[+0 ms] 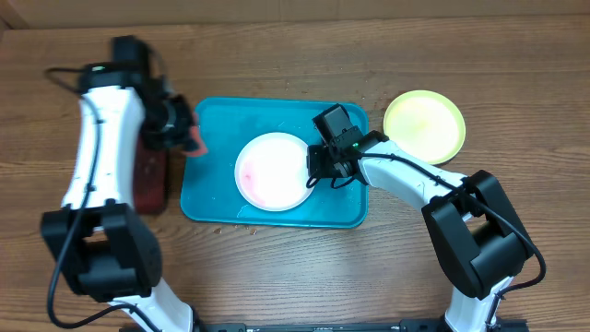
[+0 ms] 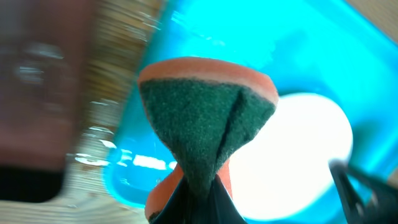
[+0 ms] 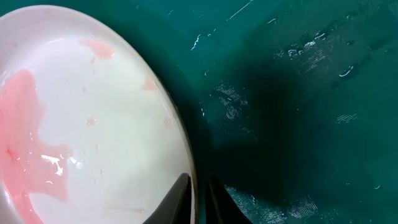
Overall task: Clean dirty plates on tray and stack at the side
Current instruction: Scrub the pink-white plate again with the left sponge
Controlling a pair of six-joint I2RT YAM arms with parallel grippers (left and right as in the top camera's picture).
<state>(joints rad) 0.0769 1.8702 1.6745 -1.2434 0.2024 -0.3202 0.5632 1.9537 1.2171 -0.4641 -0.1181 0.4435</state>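
The right gripper [image 1: 316,173] pinches the rim of the smeared white plate [image 1: 270,171], it seems to steady it on the blue tray [image 1: 210,203], while the left gripper [image 1: 184,138], clenched on a sponge [image 2: 205,112], hovers at the tray's left edge, ready for wiping.

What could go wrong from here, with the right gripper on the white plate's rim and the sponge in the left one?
1. The right gripper pinches only the thin rim of the white plate; pushing with the sponge could make the plate slip or tip.
2. Red liquid lies pooled on the plate; tilting it may spill it into the tray.
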